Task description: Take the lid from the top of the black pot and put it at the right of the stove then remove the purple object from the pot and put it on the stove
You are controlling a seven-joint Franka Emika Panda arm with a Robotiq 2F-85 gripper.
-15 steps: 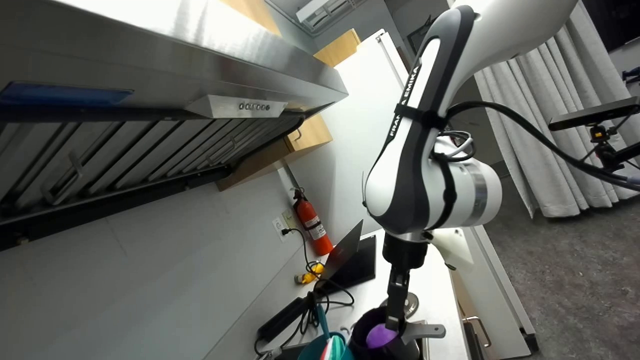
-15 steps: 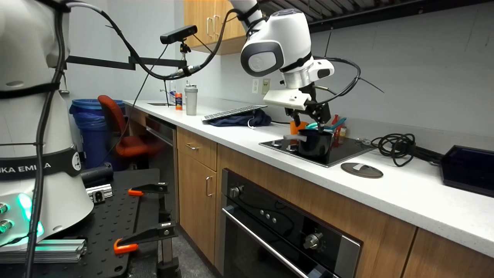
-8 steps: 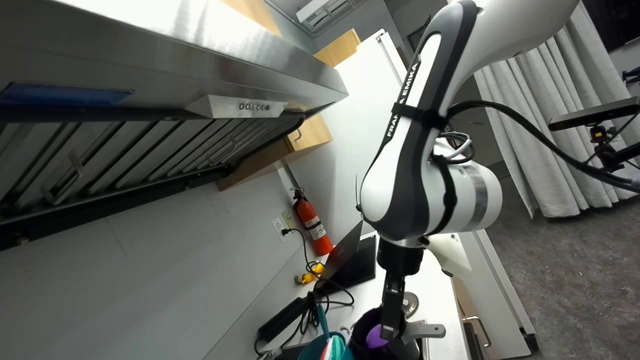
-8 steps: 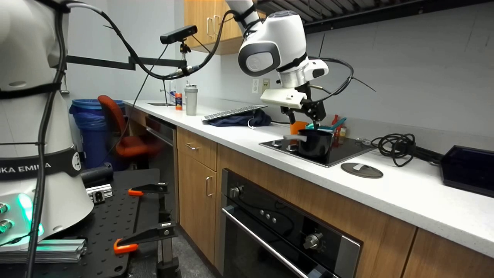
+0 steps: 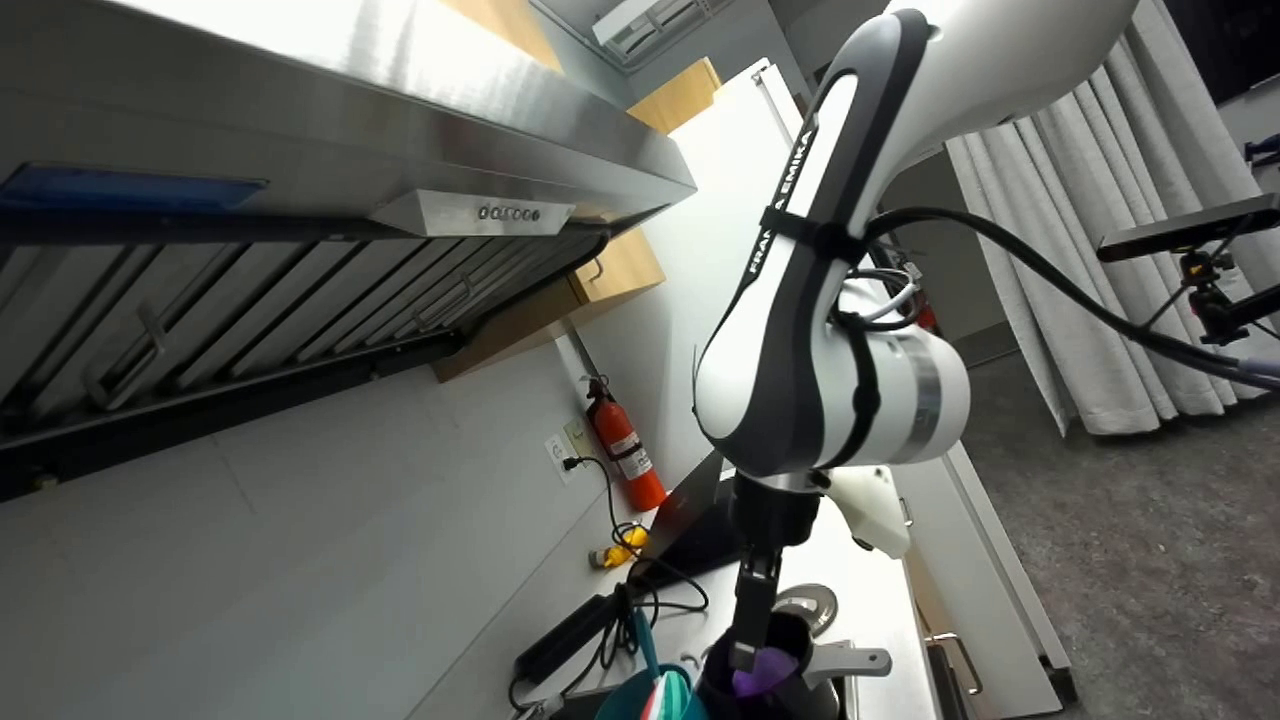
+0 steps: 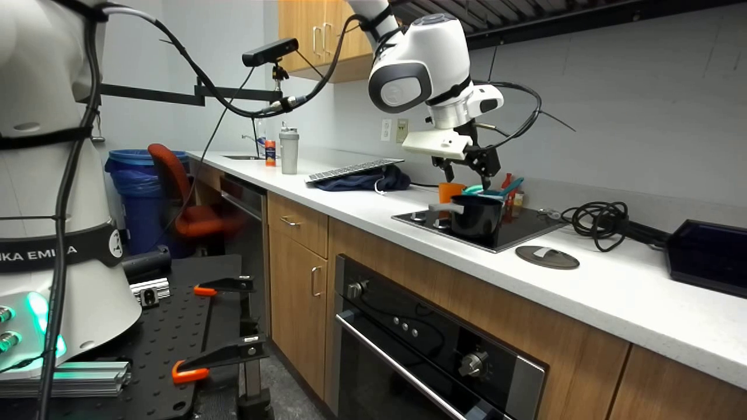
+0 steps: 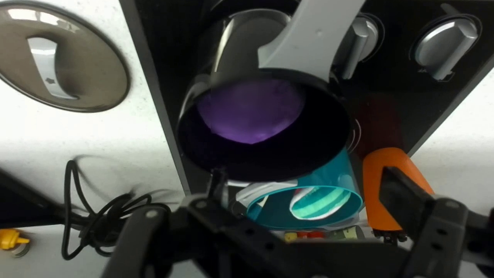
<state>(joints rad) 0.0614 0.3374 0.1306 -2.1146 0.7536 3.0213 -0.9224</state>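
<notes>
The black pot [image 6: 475, 219] stands upright on the stove [image 6: 528, 230], without its lid. The round grey lid [image 6: 547, 256] lies flat on the counter to the right of the stove; it also shows in the wrist view [image 7: 88, 65]. The purple object [image 7: 251, 112] sits inside the pot, and shows in an exterior view [image 5: 768, 668] too. My gripper [image 7: 308, 189] is open and empty, with its fingers wide apart. In an exterior view the gripper [image 6: 467, 179] is above the pot, toward its wall side. In the wrist view the left fingertip overlaps the pot's near rim.
A teal container [image 7: 328, 173] with striped and other things in it stands beside the pot. An orange object [image 7: 380, 193] is near the right finger. Coiled black cable [image 6: 598, 221] and a dark tray [image 6: 709, 256] lie along the counter. The range hood [image 5: 330, 130] hangs overhead.
My gripper has shifted toward the wall, from over the purple object to its wall side, and is slightly higher. It stays open. The pot, lid and purple object have not visibly moved.
</notes>
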